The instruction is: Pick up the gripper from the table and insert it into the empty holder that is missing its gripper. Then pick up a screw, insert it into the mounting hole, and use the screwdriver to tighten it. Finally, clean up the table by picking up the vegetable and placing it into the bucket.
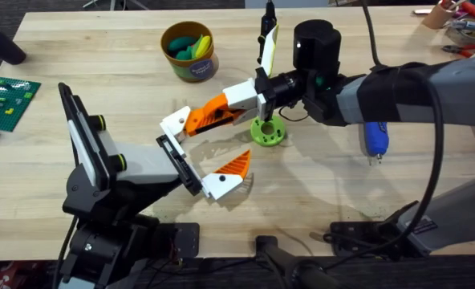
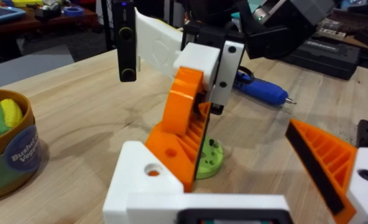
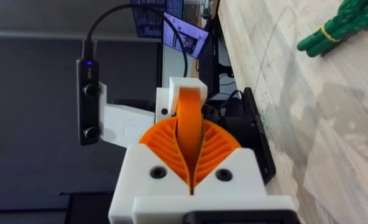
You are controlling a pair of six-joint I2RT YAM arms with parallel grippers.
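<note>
**Spare gripper at the holder: seat it square**

Overhead: the spare gripper [image 1: 209, 116], white with an orange pad, hangs over the middle of the surface [image 1: 101, 48]. The right gripper [image 1: 253, 100] is clamped on it, and its white foot meets the vacant far side of the left gripper [image 1: 209, 152], whose fitted finger stands apart, nearer. I would keep the foot level and slide it straight in.

Left wrist: the foot's mounting hole is visible, but I cannot tell whether the foot is fully seated.

Right wrist: the fingers [image 3: 165, 149] press together on the orange pad, and the joint itself is hidden behind them.
</note>
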